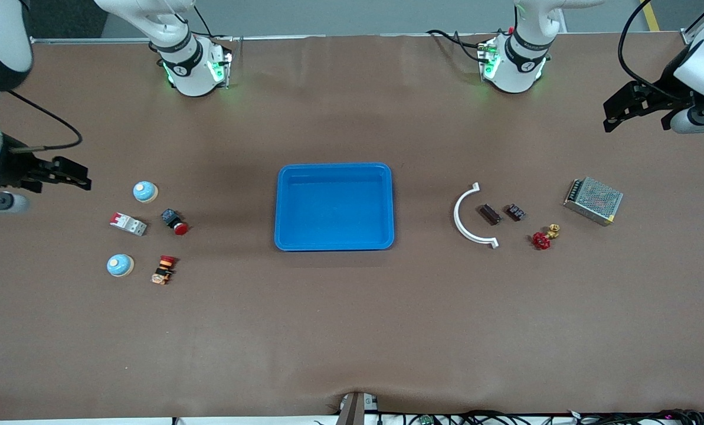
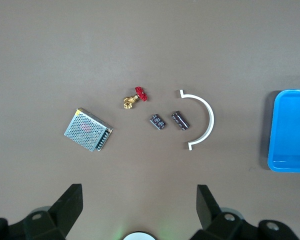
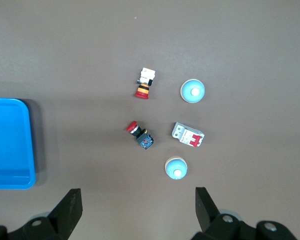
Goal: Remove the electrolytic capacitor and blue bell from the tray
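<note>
At the right arm's end of the table, over bare brown cloth: right gripper (image 1: 83, 176), fingers spread wide, nothing held. At nine o'clock of the blue plastic tray (image 1: 334, 167), a cluster: white-and-red circuit breaker (image 1: 128, 224); pale blue dome bell (image 1: 144, 191) at its one o'clock; second pale blue bell (image 1: 120, 265) at its six; red push button (image 1: 174, 221) at its three; red-and-orange switch (image 1: 163, 269) at the second bell's three. At three o'clock of the tray: white curved bracket (image 1: 457, 215); within its curve, dark cylindrical capacitor (image 1: 490, 213); small black block (image 1: 516, 212) at the capacitor's three; red-handled brass valve (image 1: 545, 237) at the block's four; metal mesh box (image 1: 593, 200) at the valve's two. Over the left arm's end: left gripper (image 1: 610, 117), wide open, empty.
</note>
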Controlling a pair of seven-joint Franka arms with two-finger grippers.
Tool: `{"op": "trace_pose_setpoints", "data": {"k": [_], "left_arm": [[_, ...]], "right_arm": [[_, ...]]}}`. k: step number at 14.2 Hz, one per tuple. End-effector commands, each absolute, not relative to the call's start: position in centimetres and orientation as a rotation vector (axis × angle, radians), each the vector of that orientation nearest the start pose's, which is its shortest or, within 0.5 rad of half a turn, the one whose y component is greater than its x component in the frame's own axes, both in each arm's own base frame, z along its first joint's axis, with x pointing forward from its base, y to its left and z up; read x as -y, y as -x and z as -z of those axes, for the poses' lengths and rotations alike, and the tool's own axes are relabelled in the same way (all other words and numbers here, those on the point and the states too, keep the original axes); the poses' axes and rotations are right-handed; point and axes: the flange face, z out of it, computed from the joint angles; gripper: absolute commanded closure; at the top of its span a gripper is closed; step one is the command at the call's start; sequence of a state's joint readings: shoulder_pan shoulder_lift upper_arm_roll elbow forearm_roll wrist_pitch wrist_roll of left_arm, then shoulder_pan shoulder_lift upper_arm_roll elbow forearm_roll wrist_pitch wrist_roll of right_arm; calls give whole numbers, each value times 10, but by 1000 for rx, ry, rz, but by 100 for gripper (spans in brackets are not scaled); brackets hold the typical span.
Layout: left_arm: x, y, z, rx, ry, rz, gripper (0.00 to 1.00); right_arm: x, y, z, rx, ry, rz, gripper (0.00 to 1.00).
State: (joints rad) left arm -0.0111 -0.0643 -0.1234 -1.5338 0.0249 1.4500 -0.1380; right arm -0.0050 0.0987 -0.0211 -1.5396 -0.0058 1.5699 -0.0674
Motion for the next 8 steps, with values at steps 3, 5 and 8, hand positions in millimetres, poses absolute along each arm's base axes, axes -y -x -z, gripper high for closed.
{"op": "trace_pose_setpoints", "data": {"k": [3,5,8], "left_arm": [[67,-511,-666,23,3126,-15,0],[67,-511,-665,23,3126,-17,0],[67,-512,-665,23,3127,-10,0]], "right_arm": [[17,-575,-612,-154,3141,-118,0],[9,-565,-636,-221,3122,-61,0],[13,-560,-643,-256,3089,-44,0]]}}
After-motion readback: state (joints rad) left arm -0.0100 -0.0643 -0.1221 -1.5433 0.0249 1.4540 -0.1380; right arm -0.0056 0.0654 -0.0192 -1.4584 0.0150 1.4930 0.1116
